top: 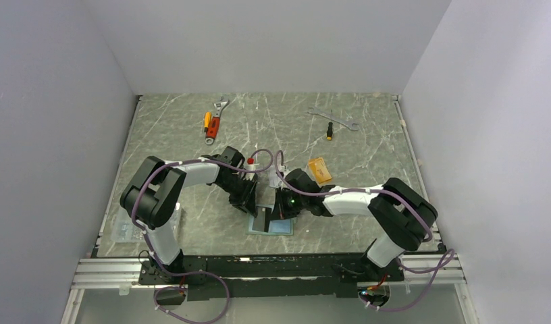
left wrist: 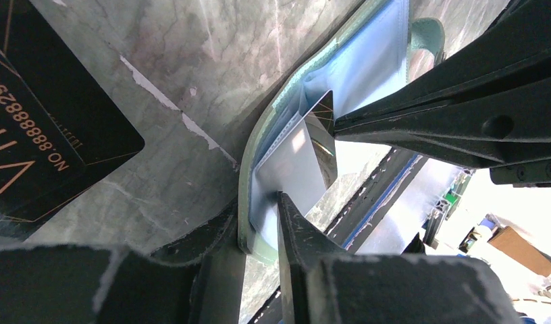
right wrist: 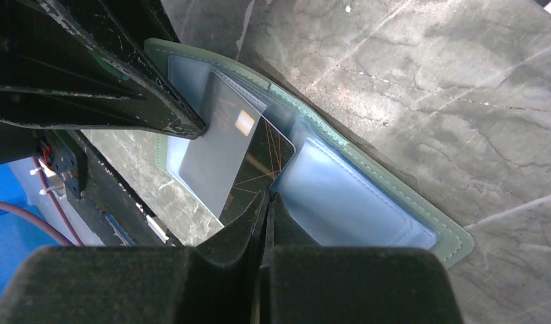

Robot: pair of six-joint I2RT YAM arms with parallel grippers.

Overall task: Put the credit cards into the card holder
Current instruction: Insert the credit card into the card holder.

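Holder (right wrist: 455, 236), soft, lies open between the grippers. Card (right wrist: 259, 165), stiff and slick, is pushed at its edge by right gripper's shut tips and partly pocketed. Left gripper (left wrist: 259, 226) is spread astride the holder's rim, seemingly loose.

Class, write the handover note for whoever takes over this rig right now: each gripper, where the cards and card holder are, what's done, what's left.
Left gripper: open, astride the card holder's edge.
Right gripper: shut and empty, tips pushing a black card, tilted over the open holder.
Done: no card visibly seated.
To do: seat this card, then the second black card and orange-gold card lying on the table.
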